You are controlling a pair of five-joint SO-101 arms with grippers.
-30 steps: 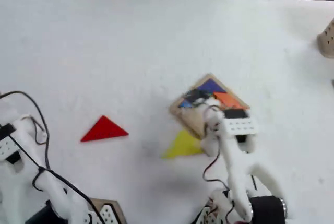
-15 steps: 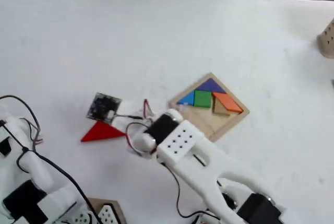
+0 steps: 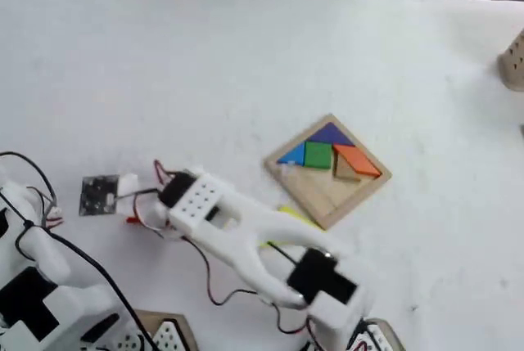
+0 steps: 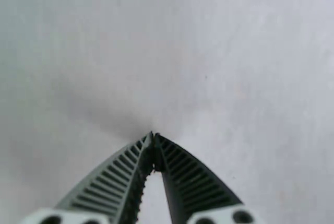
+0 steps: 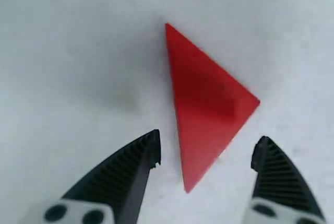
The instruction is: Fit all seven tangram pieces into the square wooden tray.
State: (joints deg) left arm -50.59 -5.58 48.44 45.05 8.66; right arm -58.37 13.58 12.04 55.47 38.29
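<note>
Right gripper (image 5: 207, 140) is hovering, jaws apart, over the red triangle (image 5: 206, 98).
High view: the tray (image 3: 321, 204), partly filled, is sitting well apart. Left wrist: left gripper (image 4: 153, 139) is idling, pinched together. Right wrist: the triangle is lying flat on the table (image 5: 62, 51); lowering and closing seems next.

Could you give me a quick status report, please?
Right gripper open over flat red triangle. Left gripper shut, empty. Square wooden tray part-filled, yellow piece beside it. Nothing blocking.
</note>
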